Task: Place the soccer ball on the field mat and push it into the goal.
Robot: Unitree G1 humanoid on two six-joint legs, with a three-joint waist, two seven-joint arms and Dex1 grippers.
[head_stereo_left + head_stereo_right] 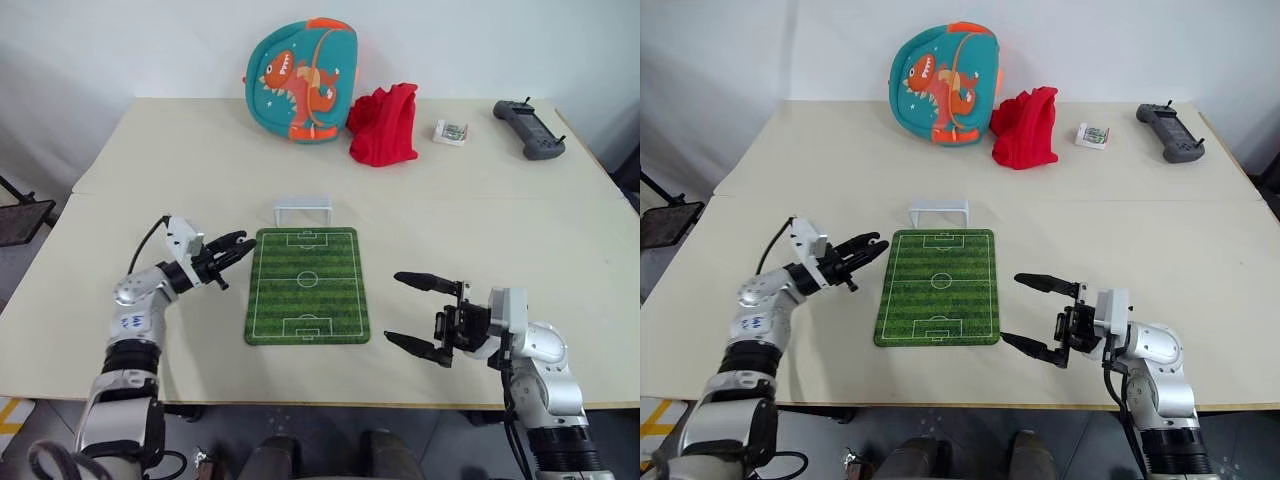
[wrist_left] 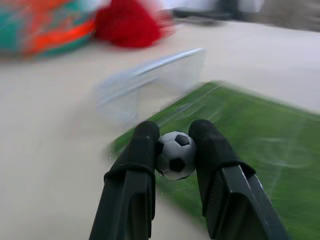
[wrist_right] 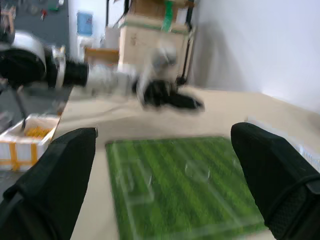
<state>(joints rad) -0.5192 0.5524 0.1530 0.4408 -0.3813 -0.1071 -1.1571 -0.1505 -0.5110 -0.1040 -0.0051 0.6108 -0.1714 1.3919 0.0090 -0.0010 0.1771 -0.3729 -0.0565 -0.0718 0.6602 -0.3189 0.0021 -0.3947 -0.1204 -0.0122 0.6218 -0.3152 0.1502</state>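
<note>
The soccer ball, tiny and white with black patches, sits pinched between the fingertips of my left gripper. That gripper is shut on it and hovers just off the far left corner of the field mat, pointing toward the mat. The green mat lies flat in the middle of the table. The goal, a low white frame, stands just beyond the mat's far edge. My right gripper is open, to the right of the mat's near corner, pointing at the mat with nothing between its fingers.
At the back of the table are a teal dinosaur backpack, a red cloth, a small white box and a grey controller. The table's front edge runs close below both arms.
</note>
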